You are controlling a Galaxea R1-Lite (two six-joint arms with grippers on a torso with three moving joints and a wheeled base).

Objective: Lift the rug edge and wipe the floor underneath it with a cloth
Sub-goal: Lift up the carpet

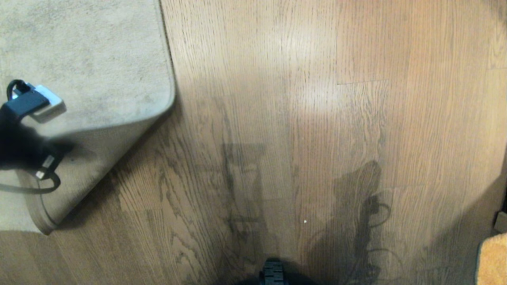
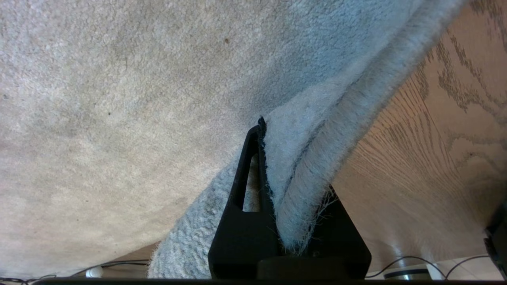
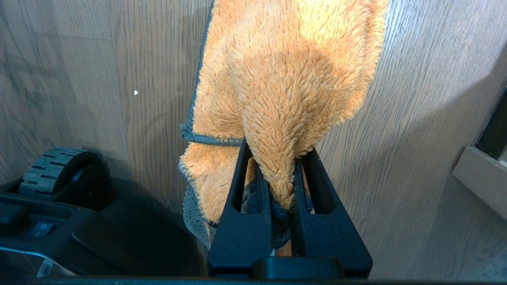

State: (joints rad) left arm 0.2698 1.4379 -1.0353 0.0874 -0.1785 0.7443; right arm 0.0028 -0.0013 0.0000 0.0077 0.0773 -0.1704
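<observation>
Grey-beige rug (image 1: 91, 59) has one corner folded up and over, so its tan back shows and the floor (image 1: 277, 118) beside it is bare for wiping. The left gripper (image 2: 273, 166) sits over the rug and pinches the rug edge (image 2: 309, 186) tight to keep it up. Well away from the rug, the right gripper (image 3: 277, 190) is clamped on the cloth (image 3: 285, 79), which hangs just above the floor by the robot's base (image 3: 59, 206), ready to wipe. It is fuzzy orange with a dark grey trim and bunched into the jaws.
</observation>
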